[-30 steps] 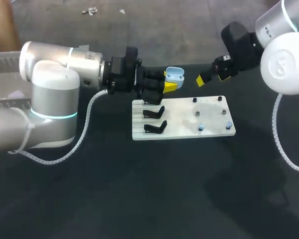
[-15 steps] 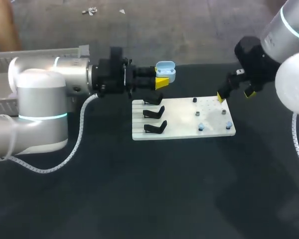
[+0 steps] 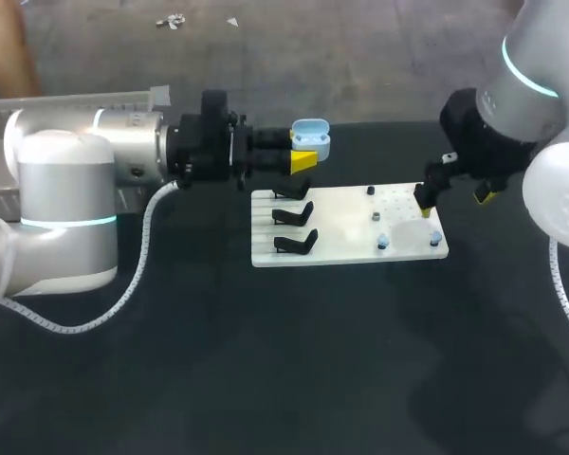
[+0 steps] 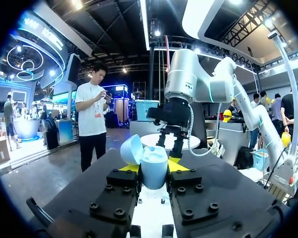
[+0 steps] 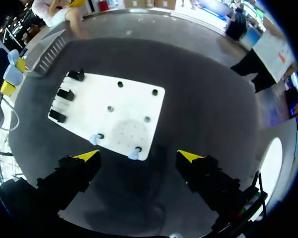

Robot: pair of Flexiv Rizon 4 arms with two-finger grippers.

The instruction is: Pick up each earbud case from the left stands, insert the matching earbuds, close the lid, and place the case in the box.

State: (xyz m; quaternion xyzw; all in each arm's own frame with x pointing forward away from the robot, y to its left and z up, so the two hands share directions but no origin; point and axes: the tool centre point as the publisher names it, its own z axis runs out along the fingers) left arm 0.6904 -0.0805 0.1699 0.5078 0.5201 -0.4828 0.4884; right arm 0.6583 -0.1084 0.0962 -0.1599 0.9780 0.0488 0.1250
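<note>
left gripper point(image 3: 303, 159) clamped on open blue case point(image 3: 311, 137), upper middle | right gripper point(image 3: 454, 199) fingers apart, centre right, over right end of white board point(image 3: 346, 232)

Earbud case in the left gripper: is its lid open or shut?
Open: the earbud case has its lid swung back off the body, in the left gripper.

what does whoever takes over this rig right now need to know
Left gripper: shut on the light blue earbud case, lid open, held in the air behind the white board.
Right gripper: open, empty, above the board's right end.
Board: three black stands, all empty; two light blue earbuds on its near right pegs.
Done: case is off its stand.
Left: insert both earbuds, close the lid, place the case in the grey box at far left.
</note>
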